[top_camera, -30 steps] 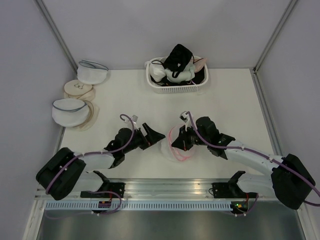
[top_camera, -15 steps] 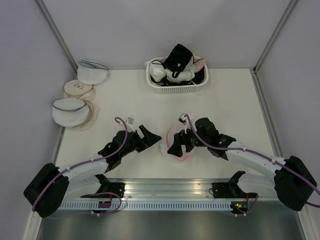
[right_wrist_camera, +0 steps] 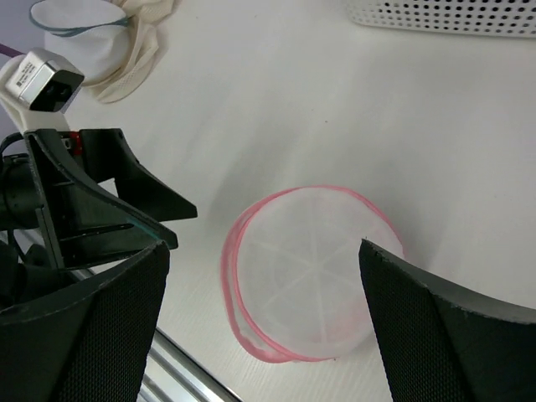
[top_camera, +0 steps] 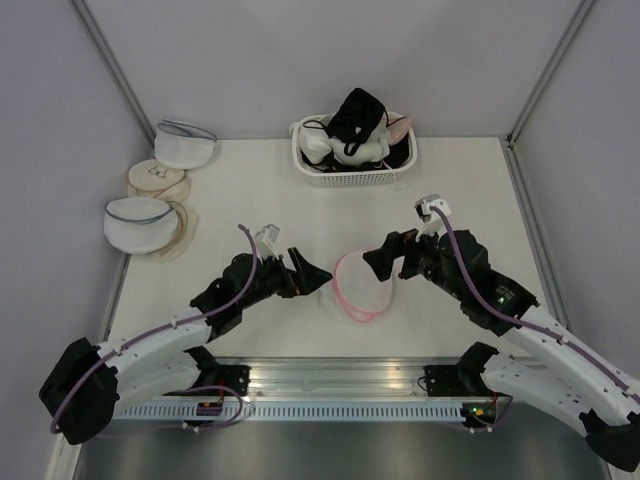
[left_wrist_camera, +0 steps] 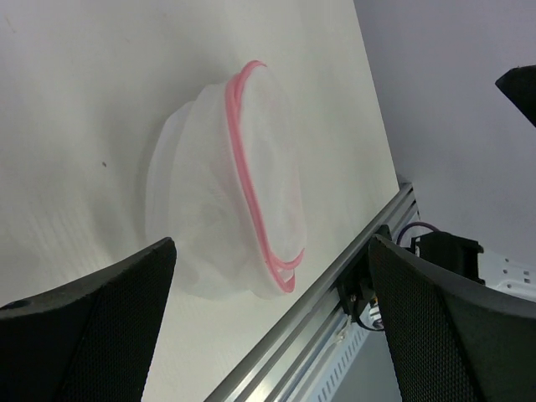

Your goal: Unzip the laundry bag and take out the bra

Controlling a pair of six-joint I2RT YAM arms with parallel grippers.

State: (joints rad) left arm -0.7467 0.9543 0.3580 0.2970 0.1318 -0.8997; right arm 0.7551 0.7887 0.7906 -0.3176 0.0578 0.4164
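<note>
Bright, even light from above, soft faint shadows, overhead view sharp, wrist views softer up close

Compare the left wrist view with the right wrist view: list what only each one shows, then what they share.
Only the left wrist view: a black block with a purple cable beyond the table's edge. Only the right wrist view: the left end effector, open, the white basket and a blue-grey-trimmed mesh bag. Both: the pink-trimmed laundry bag lying untouched on the table.
</note>
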